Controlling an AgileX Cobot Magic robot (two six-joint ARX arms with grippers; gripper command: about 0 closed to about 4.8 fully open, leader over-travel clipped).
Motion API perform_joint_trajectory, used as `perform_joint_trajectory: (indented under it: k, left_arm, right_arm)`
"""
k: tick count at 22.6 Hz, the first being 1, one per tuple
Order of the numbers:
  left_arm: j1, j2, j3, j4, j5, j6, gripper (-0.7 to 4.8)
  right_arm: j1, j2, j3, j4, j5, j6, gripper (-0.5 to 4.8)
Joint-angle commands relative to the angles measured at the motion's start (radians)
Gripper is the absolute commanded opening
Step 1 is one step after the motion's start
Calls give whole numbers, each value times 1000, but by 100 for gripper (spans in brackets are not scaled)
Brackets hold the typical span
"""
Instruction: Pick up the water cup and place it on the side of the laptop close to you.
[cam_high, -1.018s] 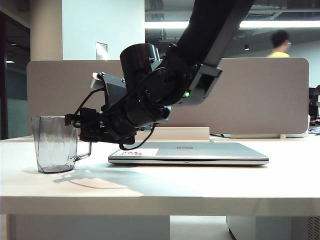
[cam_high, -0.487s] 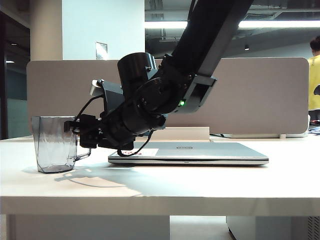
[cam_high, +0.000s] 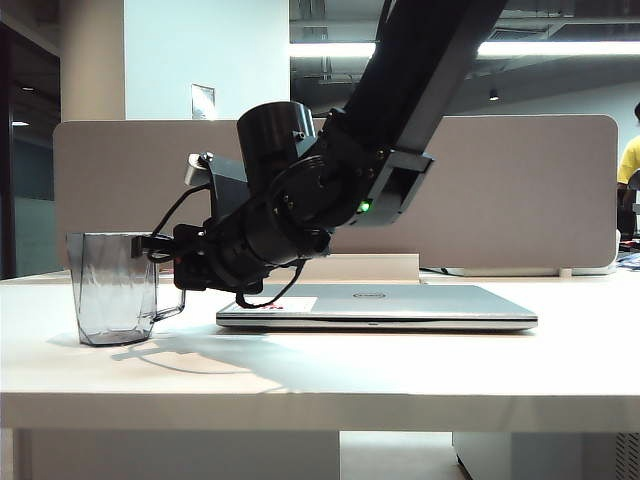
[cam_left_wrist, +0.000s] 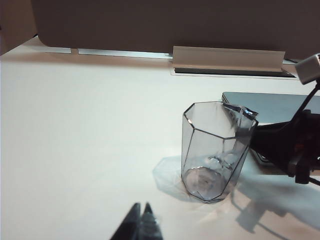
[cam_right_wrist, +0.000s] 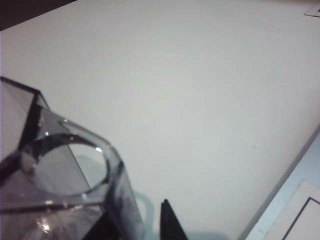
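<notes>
The water cup (cam_high: 110, 290), smoky-grey and transparent, stands upright on the table left of the closed silver laptop (cam_high: 400, 305). My right gripper (cam_high: 152, 245) has reached across to the cup's handle side, just under the rim. In the right wrist view its jaws (cam_right_wrist: 137, 216) straddle the cup (cam_right_wrist: 65, 170) wall by the handle. One finger shows dark behind the plastic, and a small gap separates the other fingertip (cam_right_wrist: 167, 220) from it. My left gripper (cam_left_wrist: 141, 220) is shut and empty, hanging over bare table short of the cup (cam_left_wrist: 215, 150).
A beige divider panel (cam_high: 520, 190) runs along the table's far edge, with a white cable tray (cam_left_wrist: 227, 59) at its foot. The laptop (cam_left_wrist: 280, 107) lies flat beside the cup. The table's front edge (cam_high: 320, 405) is near the camera.
The right gripper stayed at the cup's handle side, and its jaws narrowed. The cup shifted very slightly to the right. The left arm kept still.
</notes>
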Motion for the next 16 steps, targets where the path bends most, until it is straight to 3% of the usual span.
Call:
perform_joint_trajectory:
  k: [1,3,6,10,16]
  left_arm:
    - [-1,1,3,12,0,0,-3]
    - [-1,1,3,12,0,0,-3]
    - [-1,1,3,12,0,0,-3]
    - [-1,1,3,12,0,0,-3]
    - [-1,1,3,12,0,0,-3]
  right_arm:
    - [2,-8,7,30,3,2,116]
    - [2,-8,7,41,1,2,112]
    - [2,-8,7,40,0,2,49]
    - [3,-8,7,40,1,2,46]
    - [3,-29,6,39,3,-2,-3]
